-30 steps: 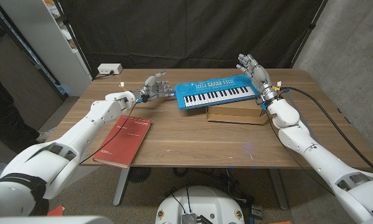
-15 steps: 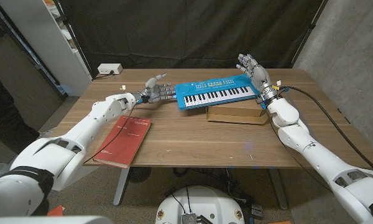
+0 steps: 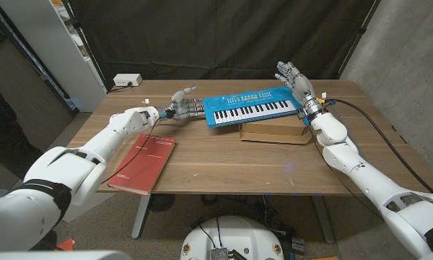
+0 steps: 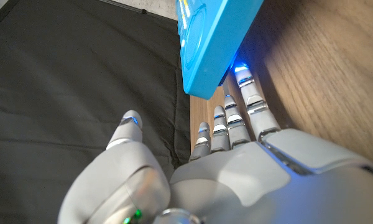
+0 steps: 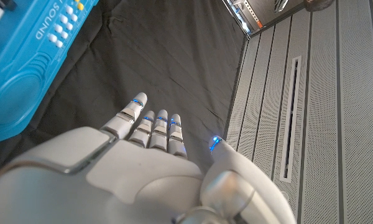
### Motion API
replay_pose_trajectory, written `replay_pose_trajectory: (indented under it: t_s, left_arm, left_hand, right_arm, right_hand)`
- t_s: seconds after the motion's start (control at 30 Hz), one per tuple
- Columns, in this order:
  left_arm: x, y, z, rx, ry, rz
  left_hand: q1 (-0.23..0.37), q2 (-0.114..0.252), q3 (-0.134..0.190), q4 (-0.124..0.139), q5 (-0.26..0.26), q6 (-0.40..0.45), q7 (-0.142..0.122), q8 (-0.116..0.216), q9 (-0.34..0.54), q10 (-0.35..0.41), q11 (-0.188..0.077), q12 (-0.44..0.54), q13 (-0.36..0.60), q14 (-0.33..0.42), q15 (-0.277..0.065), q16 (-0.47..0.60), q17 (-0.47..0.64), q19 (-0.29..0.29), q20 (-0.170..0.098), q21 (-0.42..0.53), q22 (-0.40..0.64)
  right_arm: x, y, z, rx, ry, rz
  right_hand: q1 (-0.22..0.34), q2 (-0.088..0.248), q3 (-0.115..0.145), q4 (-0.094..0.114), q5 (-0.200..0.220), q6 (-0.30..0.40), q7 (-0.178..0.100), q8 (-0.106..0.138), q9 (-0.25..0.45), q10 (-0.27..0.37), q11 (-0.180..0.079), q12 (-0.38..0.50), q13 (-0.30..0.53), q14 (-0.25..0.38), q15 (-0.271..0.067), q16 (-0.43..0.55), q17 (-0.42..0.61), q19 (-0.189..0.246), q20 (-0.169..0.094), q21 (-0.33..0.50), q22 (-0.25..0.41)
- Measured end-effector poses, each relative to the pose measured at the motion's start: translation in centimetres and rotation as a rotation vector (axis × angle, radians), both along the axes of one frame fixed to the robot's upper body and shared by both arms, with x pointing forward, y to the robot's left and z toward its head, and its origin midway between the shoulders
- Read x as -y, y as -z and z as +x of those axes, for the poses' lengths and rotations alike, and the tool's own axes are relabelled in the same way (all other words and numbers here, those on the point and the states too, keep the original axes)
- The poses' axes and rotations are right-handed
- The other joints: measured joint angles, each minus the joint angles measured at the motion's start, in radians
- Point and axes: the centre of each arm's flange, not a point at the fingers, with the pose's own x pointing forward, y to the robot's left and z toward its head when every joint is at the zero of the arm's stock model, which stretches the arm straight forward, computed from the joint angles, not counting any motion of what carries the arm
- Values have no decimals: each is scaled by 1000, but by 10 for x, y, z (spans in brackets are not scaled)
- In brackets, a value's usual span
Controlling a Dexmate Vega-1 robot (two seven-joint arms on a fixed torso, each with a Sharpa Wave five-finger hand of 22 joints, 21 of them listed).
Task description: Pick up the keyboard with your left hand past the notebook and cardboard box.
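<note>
My left hand point(image 3: 182, 106) reaches the blue toy keyboard's point(image 3: 250, 105) left end, fingers spread, gripping nothing.
The keyboard lies tilted across the cardboard box point(image 3: 274, 133) on the tabletop point(image 3: 224, 162), hiding most of the box. In the left wrist view my fingertips point(image 4: 237, 73) slide beneath its corner; contact I cannot tell. My right hand point(image 3: 294, 77) stands spread beside the far end. The red notebook point(image 3: 144, 162) lies near the front edge.
</note>
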Motion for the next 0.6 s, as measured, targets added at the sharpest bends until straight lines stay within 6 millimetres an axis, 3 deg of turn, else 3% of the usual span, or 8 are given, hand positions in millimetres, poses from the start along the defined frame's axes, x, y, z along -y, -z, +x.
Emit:
replay_pose_trajectory:
  t_s: [0.2, 0.6]
  left_arm:
    - [3, -3, 6, -25, 25, 17]
    - [6, -4, 15, -41, 23, 80]
  left_hand:
    - [18, -11, 0, 0, 0, 22, 1, 0, 0, 27, 1, 0, 0, 30, 8, 0, 0, 39, 1, -4, 0]
    - [86, -25, 0, -9, 0, 77, 10, 0, 0, 97, -4, 0, 0, 101, -20, 0, 0, 113, -46, -7, 0]
  right_arm:
    - [2, -1, 1, 4, 4, 4]
    - [5, -1, 2, 10, 8, 7]
  right_hand:
    - [0, 0, 0, 0, 0, 0, 0, 0, 0, 0, 0, 0, 0, 0, 0, 0, 0, 0, 0, 0, 0]
    - [0, 0, 0, 0, 0, 0, 0, -7, 0, 0, 0, -6, 0, 5, 6, 0, 0, 0, 0, 0, 0]
